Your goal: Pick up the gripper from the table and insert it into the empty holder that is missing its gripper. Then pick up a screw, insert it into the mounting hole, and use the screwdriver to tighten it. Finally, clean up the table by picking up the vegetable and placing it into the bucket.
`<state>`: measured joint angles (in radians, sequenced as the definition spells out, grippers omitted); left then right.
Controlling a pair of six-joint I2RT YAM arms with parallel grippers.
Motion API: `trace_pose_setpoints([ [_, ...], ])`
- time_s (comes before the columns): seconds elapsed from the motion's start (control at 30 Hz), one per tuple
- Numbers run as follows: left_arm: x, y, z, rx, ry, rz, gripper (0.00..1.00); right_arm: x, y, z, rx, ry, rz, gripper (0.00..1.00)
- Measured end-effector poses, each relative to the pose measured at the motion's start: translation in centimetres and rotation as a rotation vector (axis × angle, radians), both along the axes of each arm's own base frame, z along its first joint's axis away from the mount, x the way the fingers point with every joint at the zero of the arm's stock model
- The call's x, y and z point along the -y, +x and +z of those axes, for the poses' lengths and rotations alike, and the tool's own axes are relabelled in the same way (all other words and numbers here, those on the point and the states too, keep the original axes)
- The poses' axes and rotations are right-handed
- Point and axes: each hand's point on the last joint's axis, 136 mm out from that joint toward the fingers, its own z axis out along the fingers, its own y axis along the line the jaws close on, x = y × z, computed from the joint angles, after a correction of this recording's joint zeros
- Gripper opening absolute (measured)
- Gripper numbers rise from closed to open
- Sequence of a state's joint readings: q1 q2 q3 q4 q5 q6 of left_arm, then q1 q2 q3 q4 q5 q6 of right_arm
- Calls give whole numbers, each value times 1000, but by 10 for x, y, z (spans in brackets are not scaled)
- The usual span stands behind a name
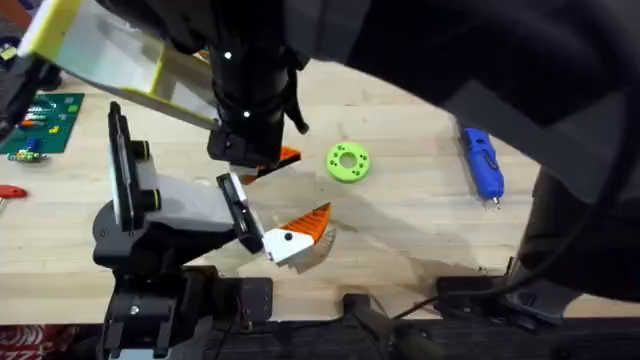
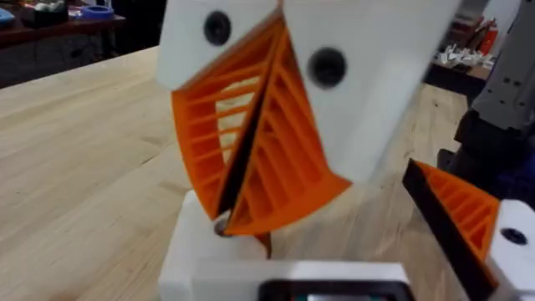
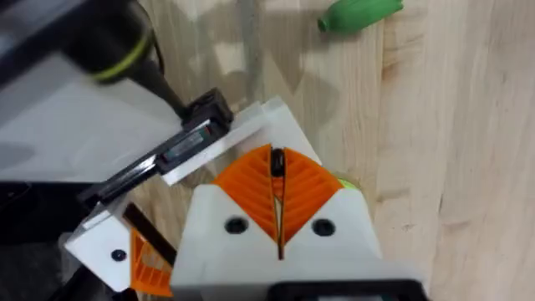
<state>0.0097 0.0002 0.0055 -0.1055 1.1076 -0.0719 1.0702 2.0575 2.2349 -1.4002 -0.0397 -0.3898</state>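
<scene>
Overhead view: the gripper (image 1: pixel 298 232) is being shown with its white base against the black-and-white bracket tip of the holder (image 1: pixel 165 205), its orange fin pointing away. Whether it is fully seated cannot be told. That placement is being judged as the reason both arms are being crowded over the bracket, where the mounting hole would be presented for a screw. The left gripper (image 2: pixel 224 219) is being held open, its fingers wide apart. The right gripper (image 3: pixel 277 157) is being held closed just above the white bracket; a small dark mark at its tips cannot be identified. The screwdriver (image 1: pixel 482 165) is being shown well apart on the table (image 1: pixel 400 240), presumably reserved for tightening, and the vegetable (image 3: pixel 359 15) is not yet being dealt with.
</scene>
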Motion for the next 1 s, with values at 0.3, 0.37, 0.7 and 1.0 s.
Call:
trace_pose_setpoints([
  [0.3,0,0,-1,-28,-10,1,986,-1,2,-8,-8,-15,-3,7],
  [0.37,0,0,-1,-28,-10,1,986,-1,2,-8,-8,-16,-3,7],
  [0.7,0,0,-1,-28,-10,1,986,-1,2,-8,-8,-16,-3,7],
  [1.0,0,0,-1,-28,-10,1,986,-1,2,-8,-8,-16,-3,6],
])
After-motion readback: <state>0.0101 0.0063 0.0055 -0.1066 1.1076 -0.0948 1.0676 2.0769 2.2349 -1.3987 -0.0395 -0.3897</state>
